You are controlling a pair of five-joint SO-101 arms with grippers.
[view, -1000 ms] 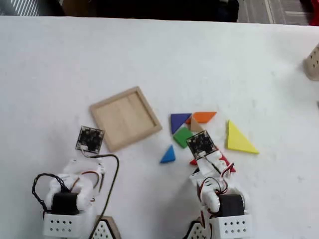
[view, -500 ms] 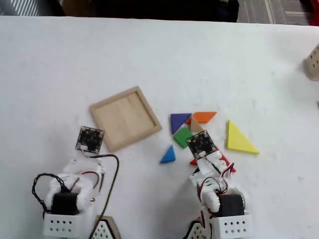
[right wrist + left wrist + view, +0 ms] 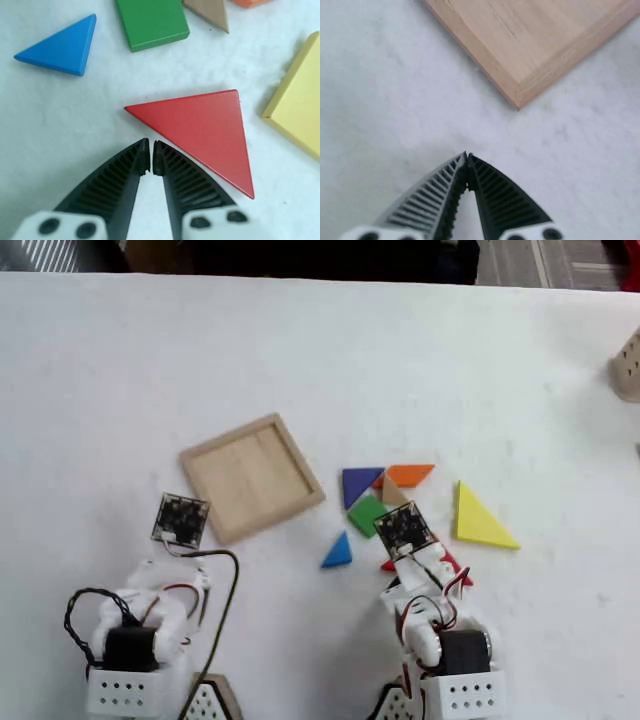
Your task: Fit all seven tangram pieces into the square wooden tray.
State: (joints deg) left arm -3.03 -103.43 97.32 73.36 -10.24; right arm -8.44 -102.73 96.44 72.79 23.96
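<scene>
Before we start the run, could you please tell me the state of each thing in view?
Tray: empty, flat on table.
Left jaws: shut, empty.
Right jaws: shut, empty, by red triangle.
Red triangle: loose, outside tray.
Blue triangle: loose, outside tray.
Green square: loose, outside tray.
Purple piece: loose, outside tray.
Orange piece: loose, outside tray.
Tan piece: loose, outside tray.
Yellow triangle: loose, outside tray.

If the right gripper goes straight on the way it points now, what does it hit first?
Probably the red triangle, near its narrow corner just ahead of the shut right gripper. The green square lies beyond. The gripper's height over the table is unclear, so it could pass above.
</scene>
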